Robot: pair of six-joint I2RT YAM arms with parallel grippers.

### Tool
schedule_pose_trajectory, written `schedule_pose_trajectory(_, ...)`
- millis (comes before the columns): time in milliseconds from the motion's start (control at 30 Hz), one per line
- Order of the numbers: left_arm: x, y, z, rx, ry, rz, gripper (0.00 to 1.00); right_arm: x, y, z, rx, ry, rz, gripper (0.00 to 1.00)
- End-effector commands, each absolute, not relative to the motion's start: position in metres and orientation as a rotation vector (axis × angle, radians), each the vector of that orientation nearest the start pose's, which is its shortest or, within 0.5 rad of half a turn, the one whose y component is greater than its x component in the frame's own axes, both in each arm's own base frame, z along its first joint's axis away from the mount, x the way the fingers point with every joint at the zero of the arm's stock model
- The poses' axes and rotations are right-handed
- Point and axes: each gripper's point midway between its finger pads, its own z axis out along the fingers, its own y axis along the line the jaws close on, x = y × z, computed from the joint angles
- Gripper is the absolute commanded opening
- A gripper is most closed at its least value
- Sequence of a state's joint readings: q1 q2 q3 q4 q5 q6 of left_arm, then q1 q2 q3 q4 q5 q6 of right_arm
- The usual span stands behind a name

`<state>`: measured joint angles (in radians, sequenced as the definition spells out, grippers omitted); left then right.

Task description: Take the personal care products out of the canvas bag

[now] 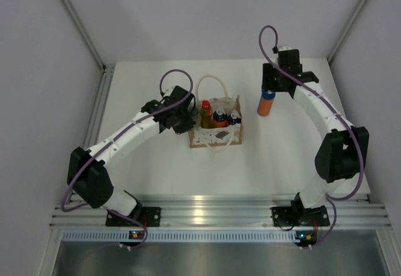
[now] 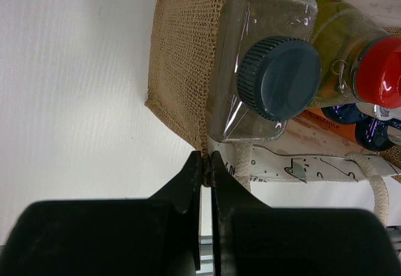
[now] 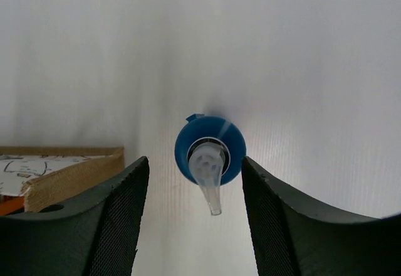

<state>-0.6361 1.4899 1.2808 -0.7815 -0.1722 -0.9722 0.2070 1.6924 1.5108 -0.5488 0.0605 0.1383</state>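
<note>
The white table (image 1: 156, 175) bears a small tan canvas bag (image 1: 216, 139) with lace-patterned front trim. The left gripper (image 2: 205, 163) pinches the bag's burlap corner, jaws almost together. The right gripper (image 3: 194, 166) hangs with jaws wide, straddling an orange bottle with blue pump cap (image 1: 266, 105) that stands on the table right of the bag. Inside the bag stand a clear bottle with dark grey cap (image 2: 279, 78), a yellow bottle with red cap (image 2: 382, 72), an orange bottle with dark-blue top and a dark-blue bottle with white cap.

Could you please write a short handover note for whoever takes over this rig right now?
Left pincer: shut on a corner of the canvas bag.
Right pincer: open over an orange bottle standing on the table, right of the bag.
Done: that one bottle is out.
To do: clear bottle, yellow bottle, orange bottle and dark-blue bottle, all in the bag.
</note>
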Motion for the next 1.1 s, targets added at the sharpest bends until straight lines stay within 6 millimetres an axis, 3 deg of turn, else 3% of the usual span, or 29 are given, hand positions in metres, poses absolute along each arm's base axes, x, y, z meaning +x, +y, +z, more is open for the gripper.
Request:
schedule_pose_trajectory(0,0.289,-0.217,0.154,-0.479,2.565,-0.370,0.00,0.442,0.118,0.274,-0.126,2.121,0.194,0.58)
schedule_pose_trajectory(167,0.290,-0.219,0.151,-0.479,2.576,-0.368,0.00,0.400,0.172,0.286,-0.339,2.107,0.264,0.54)
schedule_pose_trajectory(300,0.293,-0.221,0.154,-0.469,2.570,-0.374,0.00,0.360,0.221,0.276,-0.501,2.143,0.320,0.52)
schedule_pose_trajectory(400,0.293,-0.221,0.155,-0.469,2.566,-0.375,0.00,0.347,0.233,0.266,-0.527,2.187,0.336,0.50)
schedule_pose_trajectory(767,0.293,-0.222,0.156,-0.468,2.563,-0.374,0.00,0.325,0.231,0.215,-0.591,2.370,0.273,0.40)
schedule_pose_trajectory(1067,0.295,-0.223,0.155,-0.472,2.567,-0.379,0.00,0.334,0.235,0.197,-0.628,2.400,0.230,0.32)
